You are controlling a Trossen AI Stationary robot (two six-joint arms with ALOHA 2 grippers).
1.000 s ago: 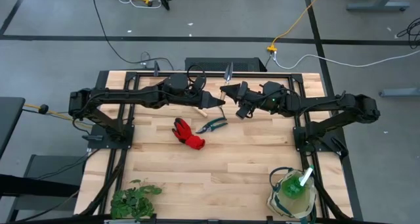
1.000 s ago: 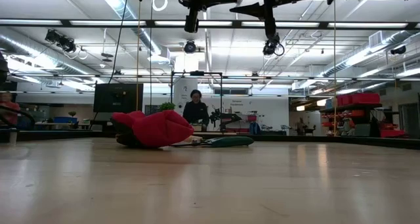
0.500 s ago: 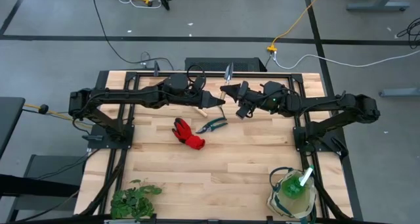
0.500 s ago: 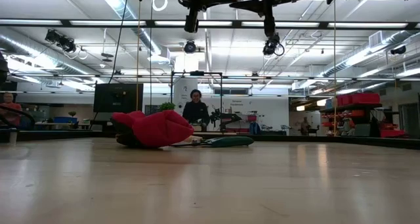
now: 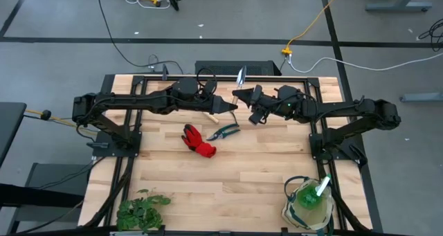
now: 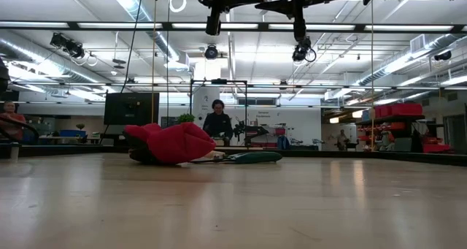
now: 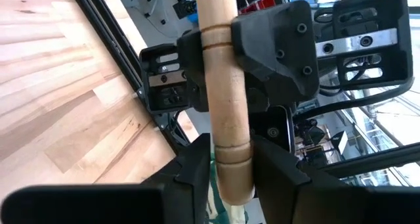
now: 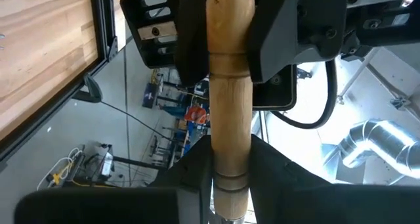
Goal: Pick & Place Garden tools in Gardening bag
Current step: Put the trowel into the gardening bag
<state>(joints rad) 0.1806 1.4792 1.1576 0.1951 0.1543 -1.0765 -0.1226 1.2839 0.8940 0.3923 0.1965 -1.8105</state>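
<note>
From above, my left tool (image 5: 220, 110) and right tool (image 5: 243, 97) meet over the far counter (image 5: 263, 167), both pinching the trowel (image 5: 239, 77) by its wooden handle. The gardening bag (image 5: 285, 208) at the near right corner holds only the green spray bottle (image 5: 309, 194). The red glove (image 5: 199, 140) and pruning shears (image 5: 223, 132) lie mid-counter, as the low view confirms. Each wrist view shows the handle clamped between fingers. I judge most of the task remains.

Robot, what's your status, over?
Left claw and right claw both gripping the trowel, aloft. Gardening bag far off, right-side corner. Red glove, shears lie nearby.
</note>
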